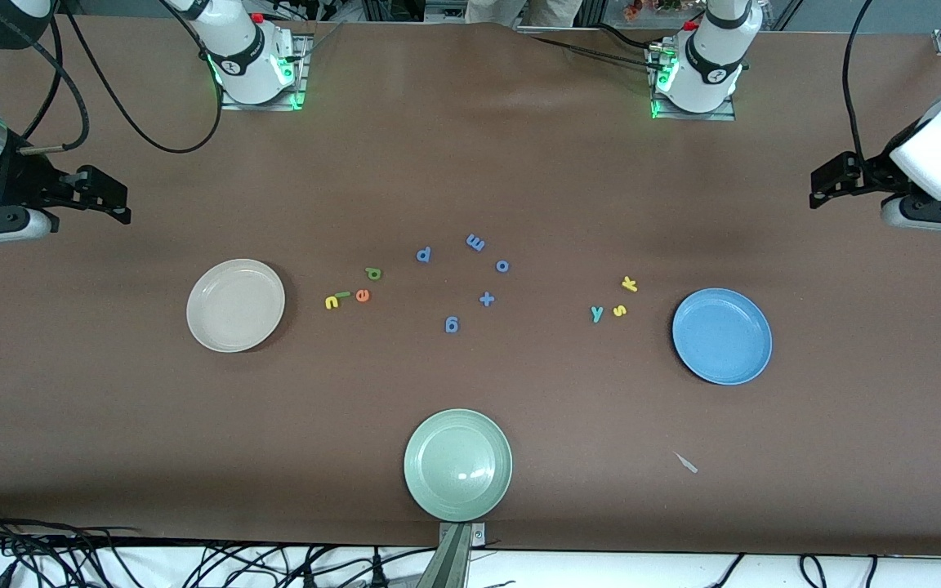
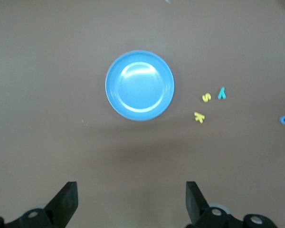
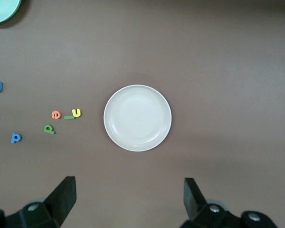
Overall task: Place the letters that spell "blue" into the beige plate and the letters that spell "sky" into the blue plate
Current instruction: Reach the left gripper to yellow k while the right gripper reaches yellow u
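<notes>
Both arms are moving, each tool with its fingers apart: the left tool over the table's edge at the left arm's end, the right tool over the edge at the right arm's end. Letters u, l, e, b lie beside the beige plate; s, k, y beside the blue plate. A green plate sits at the table's camera-side edge.

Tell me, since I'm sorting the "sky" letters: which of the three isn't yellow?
The teal "y". The "s" beside it and the "k" are yellow; it also lies farthest from the blue plate.
</notes>
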